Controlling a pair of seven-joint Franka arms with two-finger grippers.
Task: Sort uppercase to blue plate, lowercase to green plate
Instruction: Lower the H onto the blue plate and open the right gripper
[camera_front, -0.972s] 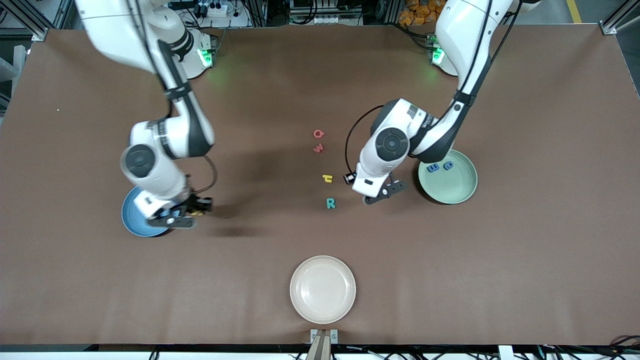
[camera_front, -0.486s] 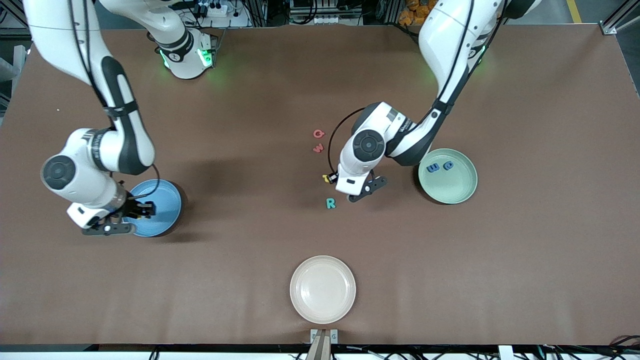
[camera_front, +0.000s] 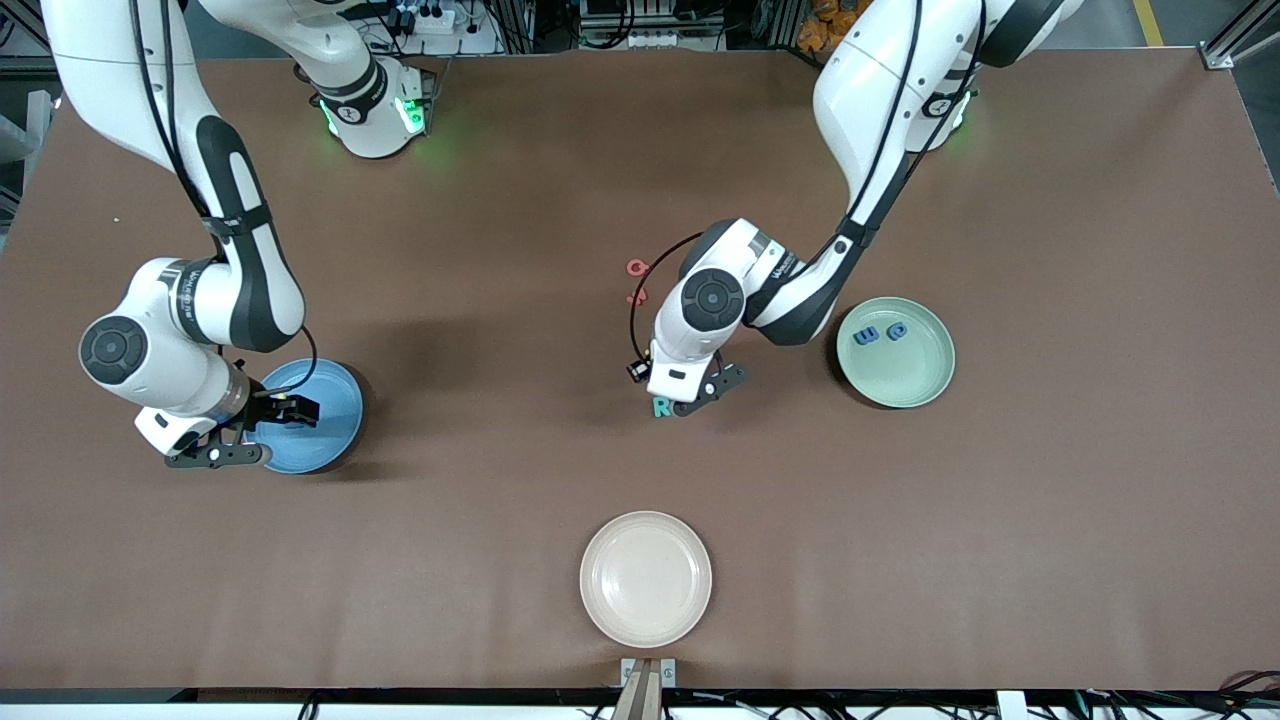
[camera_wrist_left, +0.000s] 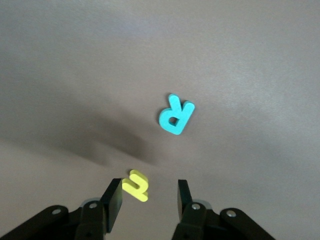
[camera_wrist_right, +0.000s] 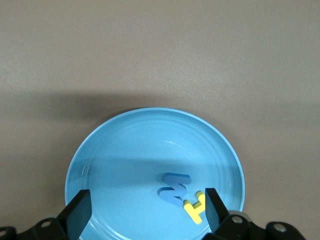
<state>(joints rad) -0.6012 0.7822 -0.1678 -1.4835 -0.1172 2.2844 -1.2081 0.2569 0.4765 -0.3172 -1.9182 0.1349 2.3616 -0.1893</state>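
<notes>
Over the blue plate (camera_front: 322, 398) my right gripper (camera_front: 265, 432) stands open (camera_wrist_right: 147, 212). Two uppercase letters lie in that plate (camera_wrist_right: 125, 150): a blue M (camera_wrist_right: 174, 187) and a yellow H (camera_wrist_right: 195, 206) touching it. My left gripper (camera_front: 690, 393) is low over the table and open (camera_wrist_left: 148, 200); a lowercase yellow h-like letter (camera_wrist_left: 135, 185) lies between its fingers, close to one of them. The teal R (camera_wrist_left: 176, 116) (camera_front: 661, 407) lies just past the fingertips. The green plate (camera_front: 900, 385) holds a blue m (camera_front: 866, 335) and a blue rounded letter (camera_front: 897, 330).
A red Q (camera_front: 637, 267) and a red w (camera_front: 633, 297), half hidden by the left arm, lie farther from the front camera than the R. A cream plate (camera_front: 646, 578) sits near the table's front edge.
My right gripper swung across the blue plate and opened; the yellow H now lies in it beside the M. My left gripper moved from beside the green plate to over the yellow letter.
</notes>
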